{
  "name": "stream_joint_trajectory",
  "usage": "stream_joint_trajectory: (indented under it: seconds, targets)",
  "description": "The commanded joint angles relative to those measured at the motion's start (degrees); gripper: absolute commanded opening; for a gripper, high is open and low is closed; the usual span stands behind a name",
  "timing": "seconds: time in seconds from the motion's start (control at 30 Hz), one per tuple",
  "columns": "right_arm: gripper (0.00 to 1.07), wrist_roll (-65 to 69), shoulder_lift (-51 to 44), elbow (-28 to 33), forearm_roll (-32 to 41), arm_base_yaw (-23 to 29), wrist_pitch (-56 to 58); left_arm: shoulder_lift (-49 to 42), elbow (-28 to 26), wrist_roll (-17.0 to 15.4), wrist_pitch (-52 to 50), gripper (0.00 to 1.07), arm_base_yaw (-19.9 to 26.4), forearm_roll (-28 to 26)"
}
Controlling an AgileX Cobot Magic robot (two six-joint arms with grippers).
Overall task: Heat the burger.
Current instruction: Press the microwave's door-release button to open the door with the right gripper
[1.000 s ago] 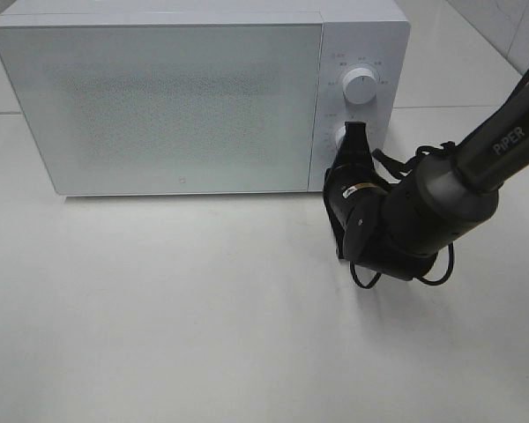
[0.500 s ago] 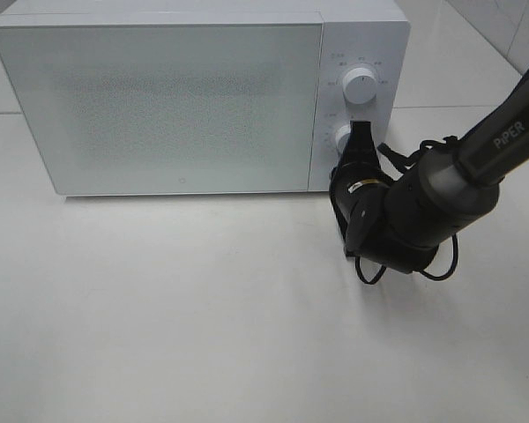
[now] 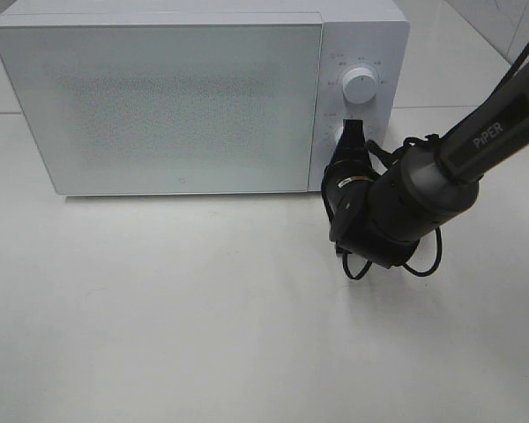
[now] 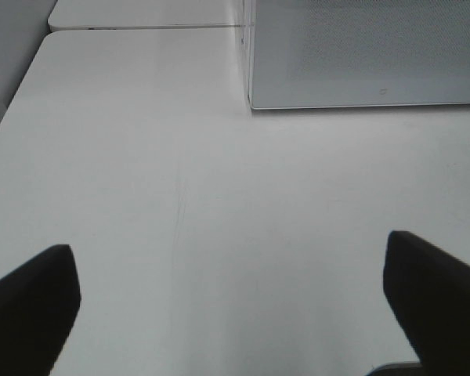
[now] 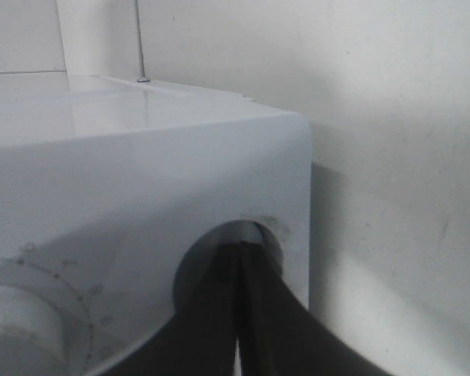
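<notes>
The burger is out of view; the white microwave (image 3: 159, 106) stands at the back of the table with its door closed. My right gripper (image 3: 353, 129) is shut, its tips pressed against the lower knob (image 3: 341, 138) on the control panel. In the right wrist view the closed fingers (image 5: 236, 249) meet on that knob (image 5: 194, 274). My left gripper (image 4: 231, 294) is open over bare table, with nothing between its fingers (image 4: 31, 298), near the microwave's front left corner (image 4: 251, 100).
The upper knob (image 3: 360, 86) sits just above the lower one. The white tabletop (image 3: 176, 308) stretches in front of the microwave. A black cable loop (image 3: 420, 263) hangs under the right wrist.
The right wrist has twisted a little at the lower knob and the forearm has shifted slightly left. The left gripper has not moved.
</notes>
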Motion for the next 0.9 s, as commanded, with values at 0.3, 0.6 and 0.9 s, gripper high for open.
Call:
stream_joint_trajectory:
  seconds: [0.3, 0.6, 0.9]
  targets:
    - [0.00, -2.23, 1.03, -8.65, -9.05, -2.35, -14.55, -0.80, -0.06, -0.06, -0.74, 0.98, 0.17, -0.23]
    - [0.00, -2.23, 0.40, -7.96, -9.05, -2.35, -13.87, -0.80, -0.06, -0.06, -0.74, 0.98, 0.17, -0.23]
    - [0.00, -0.97, -0.69, -4.87, -9.11, -1.83, -9.34, -0.80, -0.06, -0.06, -0.74, 0.98, 0.17, -0.23]
